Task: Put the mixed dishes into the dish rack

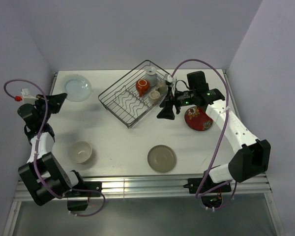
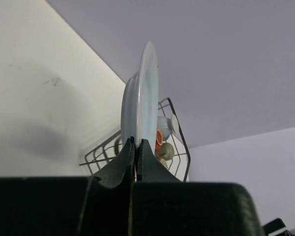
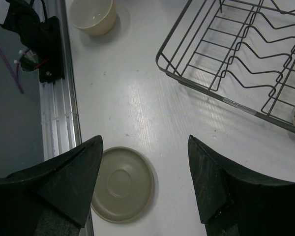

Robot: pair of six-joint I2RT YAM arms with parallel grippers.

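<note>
Noted from above: pale white plate point(image 1: 77, 87) at far-left corner of table point(image 1: 118, 142), close to dish rack point(image 1: 137, 93), rim pinched in left gripper point(image 1: 60, 98). Left wrist: jaws clamped on that rim; judged stiff, glazed, slippery, chippable, rim the right hold. Right wrist: right gripper point(image 3: 145, 142) spread wide, empty, olive-grey plate point(image 3: 123, 184) lying beyond.

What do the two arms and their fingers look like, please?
Both arms have white links and black joints. A purple cable loops along the right arm, another along the left arm. The fingers are black and wedge-shaped; a green light glows near the right wrist.
</note>
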